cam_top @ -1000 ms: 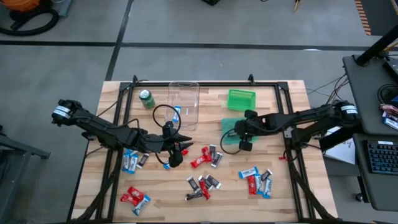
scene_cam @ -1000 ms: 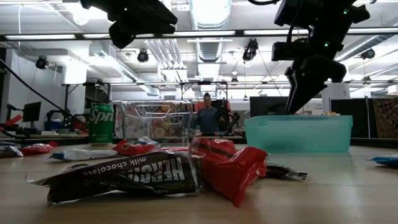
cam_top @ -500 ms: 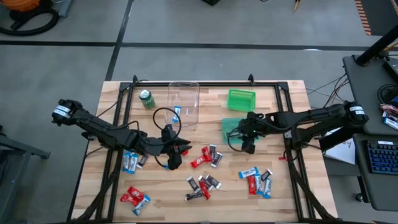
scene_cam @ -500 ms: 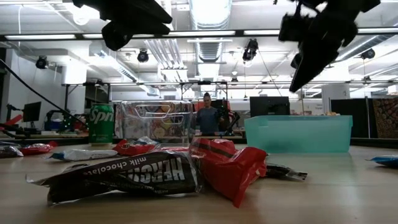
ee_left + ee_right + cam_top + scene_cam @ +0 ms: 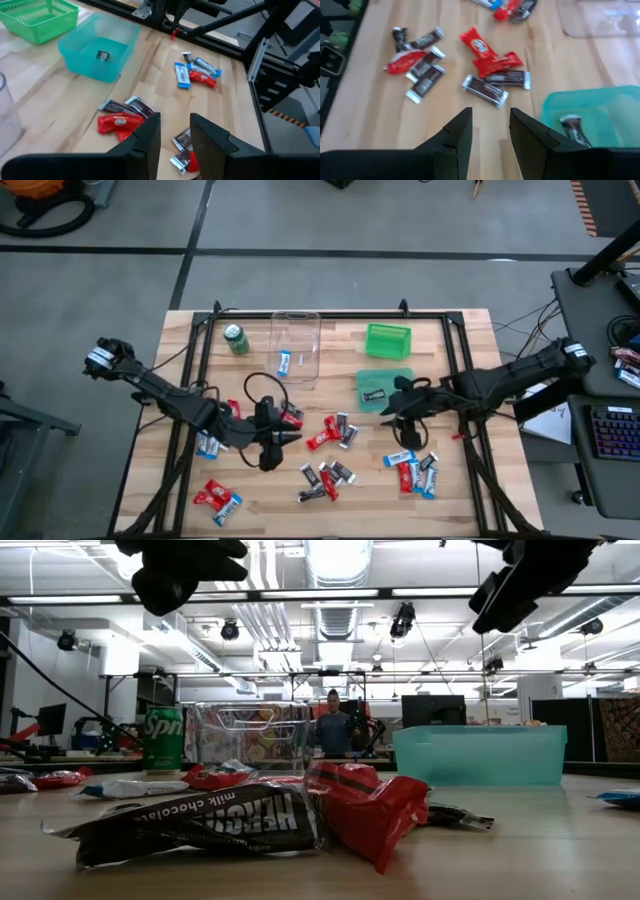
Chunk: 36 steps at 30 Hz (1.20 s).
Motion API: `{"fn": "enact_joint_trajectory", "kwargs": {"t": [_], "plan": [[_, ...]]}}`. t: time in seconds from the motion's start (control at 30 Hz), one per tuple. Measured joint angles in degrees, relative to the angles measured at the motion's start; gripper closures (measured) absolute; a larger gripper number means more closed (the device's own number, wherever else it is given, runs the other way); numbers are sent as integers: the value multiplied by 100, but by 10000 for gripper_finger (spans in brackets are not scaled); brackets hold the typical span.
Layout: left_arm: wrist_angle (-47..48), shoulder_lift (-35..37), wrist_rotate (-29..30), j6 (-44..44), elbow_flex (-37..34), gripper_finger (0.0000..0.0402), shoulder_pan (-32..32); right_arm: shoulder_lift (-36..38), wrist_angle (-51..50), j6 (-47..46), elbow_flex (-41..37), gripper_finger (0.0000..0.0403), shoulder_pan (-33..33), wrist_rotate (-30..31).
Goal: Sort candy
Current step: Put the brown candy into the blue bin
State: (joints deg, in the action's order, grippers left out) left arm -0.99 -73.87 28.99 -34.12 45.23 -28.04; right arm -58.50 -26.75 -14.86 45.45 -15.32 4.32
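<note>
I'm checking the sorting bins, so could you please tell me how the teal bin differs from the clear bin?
The teal bin is tinted and opaque-looking, while the clear bin is see-through. The teal bin holds one dark-wrapped candy; the clear bin holds one blue-and-white candy. The teal bin sits nearer the right arm, the clear bin nearer the soda can. Both are open-topped and stand upright on the table.

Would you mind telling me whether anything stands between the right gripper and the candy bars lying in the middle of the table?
Nothing visible does. The right gripper hangs empty beside the teal bin, and only bare table separates it from the central candy bars.
</note>
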Motion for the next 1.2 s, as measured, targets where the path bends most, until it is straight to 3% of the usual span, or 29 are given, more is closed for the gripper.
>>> {"fn": "enact_joint_trajectory", "kwargs": {"t": [0.23, 0.4, 0.5, 0.57, 0.67, 0.77, 1.2], "plan": [[162, 0, -4, -236, 0, 314, -179, -141, 87, -123, 0, 284, -297, 15], [535, 0, -210, -1013, 0, 314, -272, -203, 156, -127, 0, 284, -382, 19], [1169, 3, -966, -2277, 0, 315, -337, -207, 194, -128, 0, 284, -392, 19], [2069, 4, -1553, -3454, 0, 318, -471, -205, 207, -127, 0, 284, -392, 19], [3602, -70, -1901, -5079, 0, 326, -802, -206, 212, -126, 0, 284, -392, 20], [4300, -111, -2157, -5973, -7, 330, -1009, -209, 221, -117, 0, 284, -392, 22], [5265, -322, -2111, -6105, -4, 305, -1060, -212, 219, -109, -9, 284, -392, 24]]}}
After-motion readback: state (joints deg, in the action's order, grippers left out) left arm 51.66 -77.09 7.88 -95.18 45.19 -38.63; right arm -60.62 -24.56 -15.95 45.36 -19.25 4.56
